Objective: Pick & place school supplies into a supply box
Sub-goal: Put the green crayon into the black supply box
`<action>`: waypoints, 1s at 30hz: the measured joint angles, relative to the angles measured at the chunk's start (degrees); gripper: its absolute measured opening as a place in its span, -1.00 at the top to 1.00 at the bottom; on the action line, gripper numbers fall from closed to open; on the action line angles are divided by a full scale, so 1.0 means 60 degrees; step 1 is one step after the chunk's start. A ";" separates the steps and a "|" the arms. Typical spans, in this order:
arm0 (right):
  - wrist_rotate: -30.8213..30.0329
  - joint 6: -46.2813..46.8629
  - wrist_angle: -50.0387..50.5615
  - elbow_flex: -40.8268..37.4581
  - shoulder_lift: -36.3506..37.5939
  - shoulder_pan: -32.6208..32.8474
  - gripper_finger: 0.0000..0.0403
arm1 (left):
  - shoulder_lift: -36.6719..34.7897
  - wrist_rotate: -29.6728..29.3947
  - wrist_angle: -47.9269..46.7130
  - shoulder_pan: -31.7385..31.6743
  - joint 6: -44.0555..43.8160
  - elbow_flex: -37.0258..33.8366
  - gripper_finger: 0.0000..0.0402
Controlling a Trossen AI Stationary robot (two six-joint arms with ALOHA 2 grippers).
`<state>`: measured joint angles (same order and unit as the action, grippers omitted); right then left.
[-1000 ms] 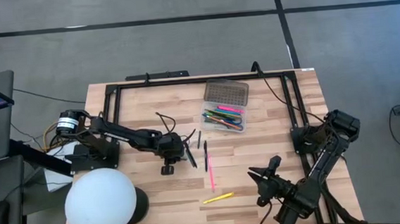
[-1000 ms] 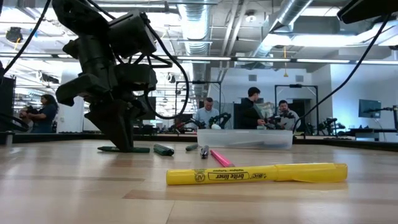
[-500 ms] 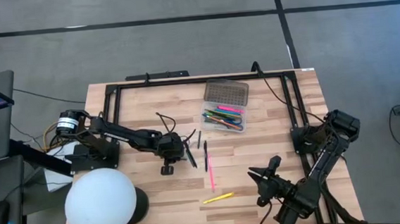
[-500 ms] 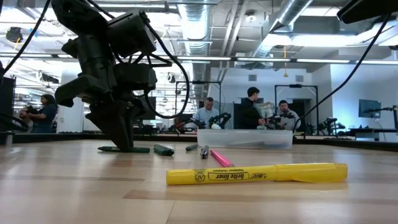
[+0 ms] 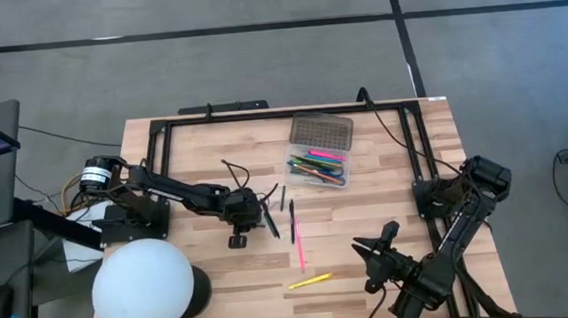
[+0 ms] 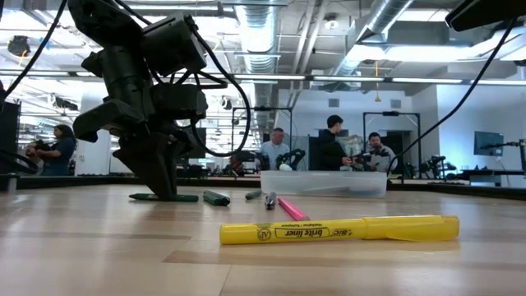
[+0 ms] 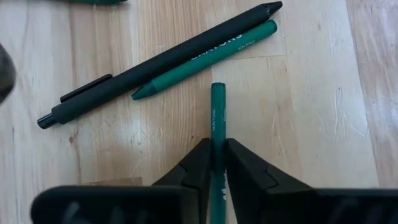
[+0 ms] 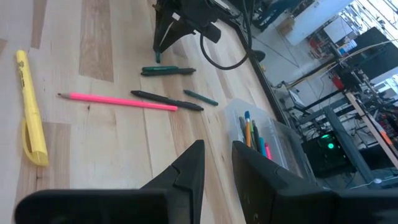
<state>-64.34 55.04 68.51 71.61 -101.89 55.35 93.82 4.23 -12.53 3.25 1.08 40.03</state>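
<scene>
While your left gripper (image 7: 217, 163) is pinching a green pencil (image 7: 217, 118) between nearly closed fingers at centre-left of the high view, the pencil is lying flat, pointing straight away from the wrist. Your right gripper (image 5: 371, 251), slightly parted and empty, is waiting lower right. People are standing beyond the wooden table (image 5: 212, 274); the box (image 5: 318, 169) is sitting upper centre.

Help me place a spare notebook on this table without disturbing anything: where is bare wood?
Free: the far-left stretch between the black frame and the supply box, and the strip between that box and the right arm's base. Crowded: the middle, where the left gripper works among pens beside the pink pencil and yellow highlighter.
</scene>
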 joint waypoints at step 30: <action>-0.0002 0.0002 -0.0029 0.0000 0.0000 0.0000 0.63 | -0.0015 0.0464 0.0448 0.0252 0.1368 -0.0029 0.83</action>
<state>-64.35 55.05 68.34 71.61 -101.89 55.35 93.73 7.01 -9.85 4.76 9.29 39.86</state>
